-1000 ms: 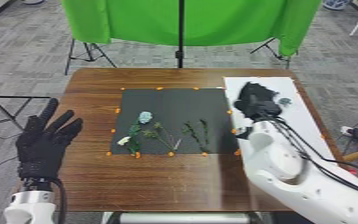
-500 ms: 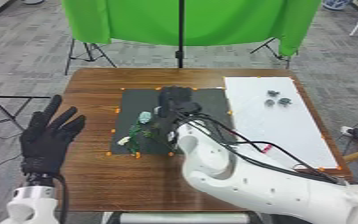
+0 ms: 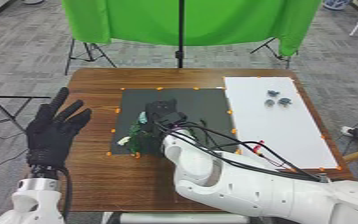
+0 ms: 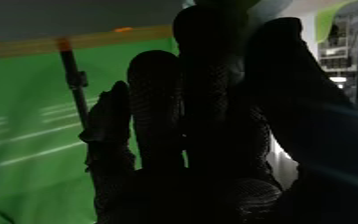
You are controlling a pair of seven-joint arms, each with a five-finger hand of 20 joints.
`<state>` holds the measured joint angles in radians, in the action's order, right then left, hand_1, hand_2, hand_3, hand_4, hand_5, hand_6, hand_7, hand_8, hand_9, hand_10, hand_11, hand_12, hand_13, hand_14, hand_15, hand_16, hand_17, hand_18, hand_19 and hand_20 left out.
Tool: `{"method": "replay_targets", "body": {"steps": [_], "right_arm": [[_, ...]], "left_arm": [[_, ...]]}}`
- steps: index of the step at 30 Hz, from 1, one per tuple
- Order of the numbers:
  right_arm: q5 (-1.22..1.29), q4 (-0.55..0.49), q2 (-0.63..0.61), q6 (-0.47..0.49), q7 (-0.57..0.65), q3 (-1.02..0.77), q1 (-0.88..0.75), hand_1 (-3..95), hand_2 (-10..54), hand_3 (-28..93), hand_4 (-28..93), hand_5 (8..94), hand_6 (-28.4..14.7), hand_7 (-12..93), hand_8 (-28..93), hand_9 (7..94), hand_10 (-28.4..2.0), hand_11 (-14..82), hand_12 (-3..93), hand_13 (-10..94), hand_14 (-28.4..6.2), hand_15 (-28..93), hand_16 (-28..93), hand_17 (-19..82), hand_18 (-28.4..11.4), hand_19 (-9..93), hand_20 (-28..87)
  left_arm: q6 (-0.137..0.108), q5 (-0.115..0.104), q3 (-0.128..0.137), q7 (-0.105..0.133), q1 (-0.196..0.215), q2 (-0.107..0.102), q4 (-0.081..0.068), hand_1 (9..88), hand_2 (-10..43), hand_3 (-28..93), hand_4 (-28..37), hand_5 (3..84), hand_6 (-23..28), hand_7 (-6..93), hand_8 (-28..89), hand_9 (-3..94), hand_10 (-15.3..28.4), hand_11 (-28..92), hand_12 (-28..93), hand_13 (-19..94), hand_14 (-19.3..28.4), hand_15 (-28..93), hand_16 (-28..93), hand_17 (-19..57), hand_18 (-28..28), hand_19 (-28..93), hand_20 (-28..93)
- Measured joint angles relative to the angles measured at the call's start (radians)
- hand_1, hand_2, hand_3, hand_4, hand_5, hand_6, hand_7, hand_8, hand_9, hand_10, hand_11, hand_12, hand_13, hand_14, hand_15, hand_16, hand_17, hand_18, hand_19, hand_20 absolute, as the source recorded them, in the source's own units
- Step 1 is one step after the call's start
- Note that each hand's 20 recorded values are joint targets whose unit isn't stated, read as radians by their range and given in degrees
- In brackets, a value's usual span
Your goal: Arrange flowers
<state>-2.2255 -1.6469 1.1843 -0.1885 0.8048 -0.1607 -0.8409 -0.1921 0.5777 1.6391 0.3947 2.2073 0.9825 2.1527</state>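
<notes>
Over the middle of the dark mat (image 3: 198,97) is my right hand (image 3: 164,111), its fingers and thumb pinching a blurred grey-blue flower (image 4: 269,9) in the right wrist view, where the dark glove of the right hand (image 4: 206,115) is close up. A pale blue flower (image 3: 143,119) and a white flower (image 3: 123,141) with green stems lie left of that hand. Part of a green sprig (image 3: 203,125) shows to its right; the arm covers the rest. My left hand (image 3: 51,135) is open beyond the table's left edge, fingers straight.
Several small grey-blue flower heads (image 3: 285,101) lie on the white board (image 3: 278,130) at the right. A small pink and red item (image 3: 257,148) is beside the right arm's cables. Orange markers edge the mat. A green cloth (image 3: 189,22) hangs behind the brown table (image 3: 91,100).
My right hand has moved left from the white board onto the dark mat, then slightly nearer, uncovering flower heads on the board. The left hand has shifted slightly.
</notes>
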Motion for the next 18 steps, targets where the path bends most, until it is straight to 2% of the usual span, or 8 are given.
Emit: {"method": "replay_targets", "body": {"steps": [3, 10, 18], "right_arm": [[-0.002, 0.006, 0.0, 0.014, 0.005, 0.0, -0.003, 42.9, -9.5, 74, -28, 72.0, 2.7, 15, -12, 76.0, -10.3, 35.9, 23.4, 62, -9.6, 77, 17, 21, -23.8, 85, 51], [-0.018, 0.002, -0.004, 0.042, 0.006, -0.013, -0.015, 38.2, -9.5, 76, -28, 66.3, 0.6, 15, -13, 69.7, -12.5, 47.3, 20.1, 59, -11.4, 81, 18, 20, -24.4, 84, 52], [-0.022, -0.048, -0.025, 0.057, 0.0, -0.043, -0.035, 34.2, -9.5, 75, -28, 64.4, -0.3, 14, -12, 67.5, -13.8, 50.1, 19.8, 58, -12.5, 82, 18, 19, -24.8, 84, 53]], "left_arm": [[0.003, 0.003, 0.0, -0.006, -0.001, 0.003, -0.001, 15.7, 11.0, 72, -28.3, 30.7, 3.8, 12.3, -11, 29.2, 17.9, 20, 10, 23, 28.4, 48, -8, -8.5, 28.4, 50, 25], [0.008, 0.009, 0.001, -0.016, 0.0, 0.013, -0.002, 16.1, 10.8, 73, -28.3, 30.7, 3.9, 12.3, -11, 29.2, 17.9, 20, 10, 23, 28.4, 48, -8, -8.6, 28.4, 50, 25], [0.008, 0.007, 0.005, -0.014, 0.015, 0.012, -0.001, 16.3, 10.7, 73, -28.3, 30.7, 3.9, 12.3, -11, 29.2, 18.0, 20, 10, 23, 28.4, 48, -8, -8.6, 28.4, 50, 25]]}}
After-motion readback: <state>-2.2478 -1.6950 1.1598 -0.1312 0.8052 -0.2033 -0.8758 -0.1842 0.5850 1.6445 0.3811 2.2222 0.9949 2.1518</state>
